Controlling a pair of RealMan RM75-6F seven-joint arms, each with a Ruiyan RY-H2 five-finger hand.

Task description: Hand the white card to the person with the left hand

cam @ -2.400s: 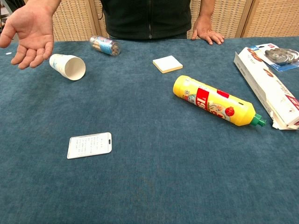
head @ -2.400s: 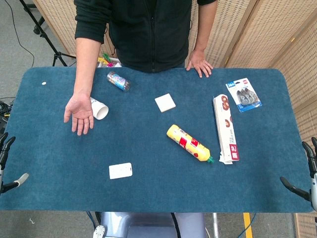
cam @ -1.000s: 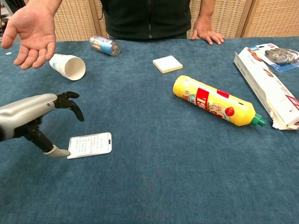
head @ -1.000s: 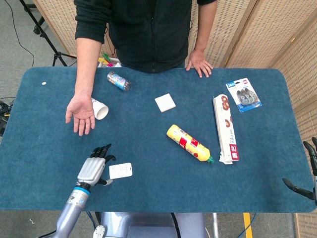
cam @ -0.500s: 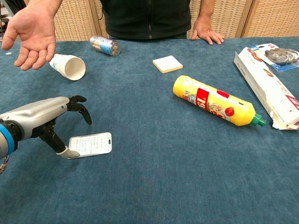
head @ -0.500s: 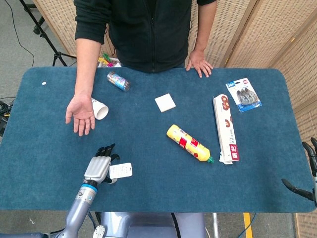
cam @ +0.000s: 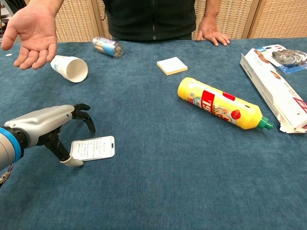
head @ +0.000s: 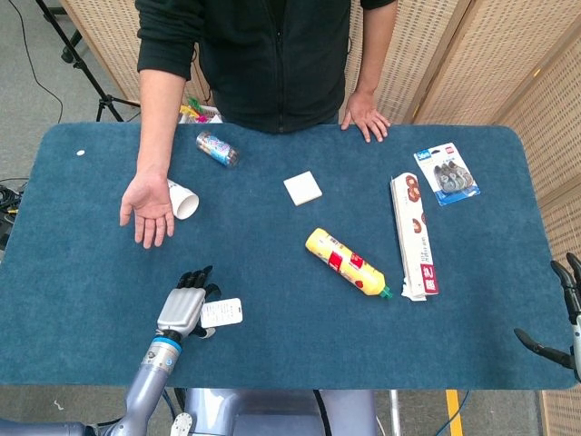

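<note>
The white card (head: 222, 313) lies flat on the blue table (head: 82, 263) near the front edge; the chest view shows the card (cam: 94, 147) with printed text. My left hand (head: 181, 309) sits at its left end, palm down. In the chest view my left hand (cam: 50, 127) arches its fingers (cam: 87, 118) above the card's left edge, with the thumb tip touching that edge at table level. The card is not lifted. The person's open palm (head: 146, 210) waits beyond it, raised palm (cam: 31, 34) up. My right hand (head: 565, 320) hangs at the far right edge, fingers apart, holding nothing.
A paper cup (head: 182, 199) lies on its side by the person's palm. Further back are a small patterned bottle (head: 217, 148) and a white note pad (head: 302, 188). A yellow bottle (head: 348, 262), a long box (head: 414, 236) and a blister pack (head: 446, 175) lie to the right.
My left hand came in from the left edge to the card. In the last half second its thumb slid against the card's left edge and the fingers lowered. The right hand barely moved.
</note>
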